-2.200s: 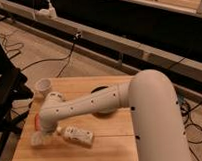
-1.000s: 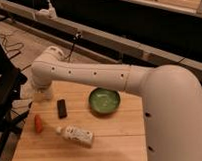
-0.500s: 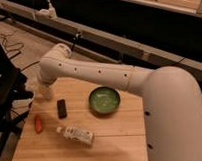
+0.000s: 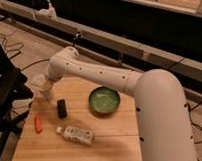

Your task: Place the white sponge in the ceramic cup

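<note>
My gripper is at the end of the white arm, over the far left corner of the wooden table. A small whitish round shape right at it looks like the ceramic cup, mostly covered by the gripper. I cannot make out the white sponge apart from the gripper and the cup; it is hidden or out of view.
A green bowl sits mid-table to the right of the gripper. A small black block stands just in front of the gripper. An orange-red item lies at the left edge. A white labelled bottle lies near the front. A dark chair stands left of the table.
The arm has swung from the table's front left up to the far left corner, uncovering the bowl and black block. Over the last second the gripper dropped slightly at that corner.
</note>
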Controlling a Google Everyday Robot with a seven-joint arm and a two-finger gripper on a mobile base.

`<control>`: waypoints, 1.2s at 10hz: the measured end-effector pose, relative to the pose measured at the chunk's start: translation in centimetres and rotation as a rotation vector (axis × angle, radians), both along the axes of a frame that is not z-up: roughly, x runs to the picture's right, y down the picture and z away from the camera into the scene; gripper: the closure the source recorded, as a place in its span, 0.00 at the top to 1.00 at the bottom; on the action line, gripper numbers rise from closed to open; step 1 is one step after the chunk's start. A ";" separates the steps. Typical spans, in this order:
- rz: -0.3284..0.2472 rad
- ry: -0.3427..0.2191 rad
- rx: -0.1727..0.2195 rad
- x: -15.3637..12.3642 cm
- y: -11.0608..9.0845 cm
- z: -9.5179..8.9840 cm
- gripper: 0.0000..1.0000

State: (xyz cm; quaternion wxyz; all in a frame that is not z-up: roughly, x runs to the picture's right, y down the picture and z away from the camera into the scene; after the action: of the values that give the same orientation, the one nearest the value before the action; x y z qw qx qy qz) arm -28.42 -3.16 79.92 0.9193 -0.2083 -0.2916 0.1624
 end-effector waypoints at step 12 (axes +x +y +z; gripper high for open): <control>-0.050 0.118 -0.134 -0.5 -1.3 6.4 0.08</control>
State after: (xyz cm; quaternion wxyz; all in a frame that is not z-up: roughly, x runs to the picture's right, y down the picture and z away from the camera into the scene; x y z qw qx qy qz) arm -28.88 -4.43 86.30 0.9226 -0.2667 -0.2203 0.1705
